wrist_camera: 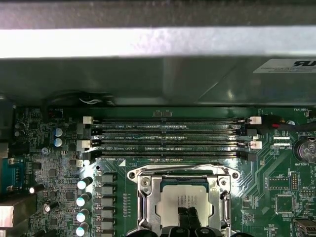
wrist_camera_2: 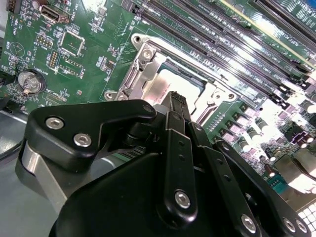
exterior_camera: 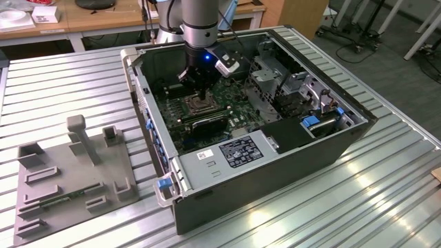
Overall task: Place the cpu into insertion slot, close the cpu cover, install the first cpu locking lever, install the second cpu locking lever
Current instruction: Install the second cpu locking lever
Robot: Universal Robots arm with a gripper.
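Note:
The cpu (wrist_camera: 174, 196), a pale silver square, lies in the insertion slot (exterior_camera: 193, 107) on the green motherboard. The cpu cover (wrist_camera: 143, 197), a silvery frame, lies flat around it, so the chip's face shows through the window. My gripper (wrist_camera: 186, 216) stands directly over the chip with its two black fingers pressed together, tips at or just above the metal face; I cannot tell if they touch. In the second wrist view the same fingers (wrist_camera_2: 174, 106) point down at the cpu (wrist_camera_2: 163, 84) inside the cover (wrist_camera_2: 140, 55). A thin wire lever (wrist_camera: 177, 167) runs along one edge of the frame.
Long black memory slots (wrist_camera: 168, 138) run beside the socket, with the case wall (wrist_camera: 158, 74) beyond them. A coin battery (wrist_camera_2: 28, 82) and capacitors (wrist_camera: 81, 200) sit nearby. In the exterior view a drive cage (exterior_camera: 289, 88) fills the case's right, and a grey fixture plate (exterior_camera: 69, 175) lies on the table.

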